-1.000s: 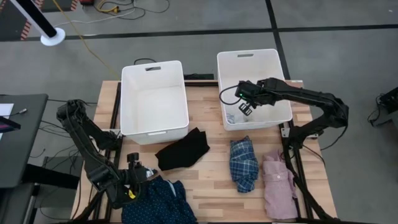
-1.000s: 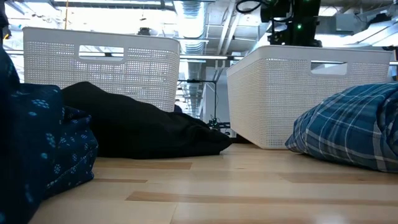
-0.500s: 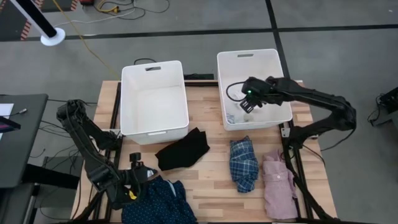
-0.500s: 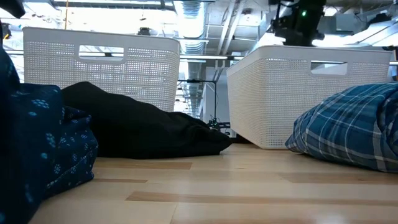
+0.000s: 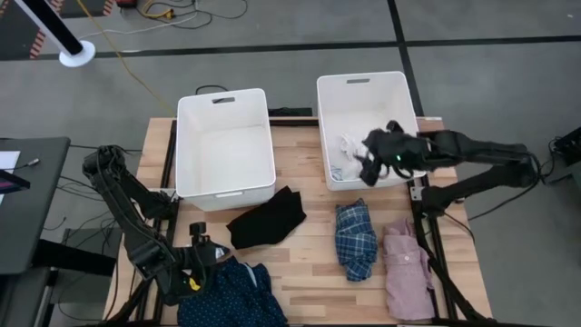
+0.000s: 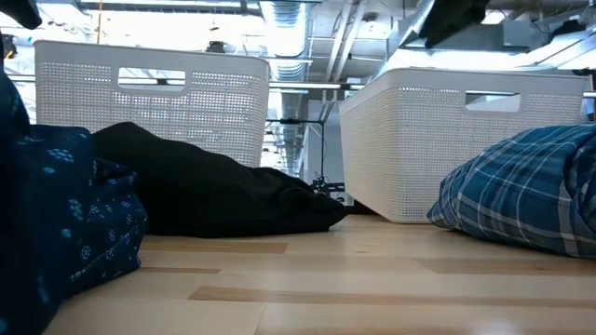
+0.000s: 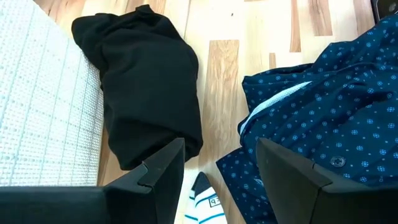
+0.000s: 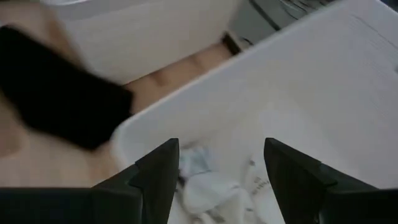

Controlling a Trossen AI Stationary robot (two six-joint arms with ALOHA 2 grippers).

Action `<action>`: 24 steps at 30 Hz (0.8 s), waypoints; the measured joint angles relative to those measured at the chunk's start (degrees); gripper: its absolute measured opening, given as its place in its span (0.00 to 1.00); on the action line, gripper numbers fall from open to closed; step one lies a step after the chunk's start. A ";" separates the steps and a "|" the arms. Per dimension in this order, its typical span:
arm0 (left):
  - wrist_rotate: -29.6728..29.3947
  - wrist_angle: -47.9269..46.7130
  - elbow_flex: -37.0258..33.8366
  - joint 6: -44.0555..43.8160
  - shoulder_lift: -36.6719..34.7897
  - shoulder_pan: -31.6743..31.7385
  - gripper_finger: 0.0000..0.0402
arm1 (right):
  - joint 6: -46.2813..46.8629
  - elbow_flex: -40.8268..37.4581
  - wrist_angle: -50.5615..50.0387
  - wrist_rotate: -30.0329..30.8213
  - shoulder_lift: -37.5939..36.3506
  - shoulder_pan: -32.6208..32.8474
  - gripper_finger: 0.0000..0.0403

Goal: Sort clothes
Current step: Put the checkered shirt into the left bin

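The clothes lie spread on the wooden table: a black garment (image 5: 266,218), a blue plaid one (image 5: 356,238), a pale pink one (image 5: 408,268) and a navy patterned one (image 5: 231,291). A white garment (image 5: 349,148) lies inside the right white bin (image 5: 363,86). My right gripper (image 5: 369,161) hangs open above that bin, over the white garment (image 8: 205,186). My left gripper (image 5: 201,243) stands open low over the near left of the table, between the black garment (image 7: 149,81) and the navy one (image 7: 323,112). A blue-white striped piece (image 7: 202,205) shows between its fingers.
The left white bin (image 5: 225,141) stands at the far left of the table, beside the right one. The bare wood (image 5: 309,272) between the navy and plaid garments is free. A dark side table (image 5: 27,200) stands left of the table.
My right gripper has risen above the right bin and moved a little toward the table's near edge. The white garment now shows in the bin where the gripper was before.
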 joint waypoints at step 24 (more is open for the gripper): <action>0.09 0.02 0.02 0.07 0.00 1.75 0.48 | 13.75 0.00 -3.31 -4.24 16.26 37.96 0.62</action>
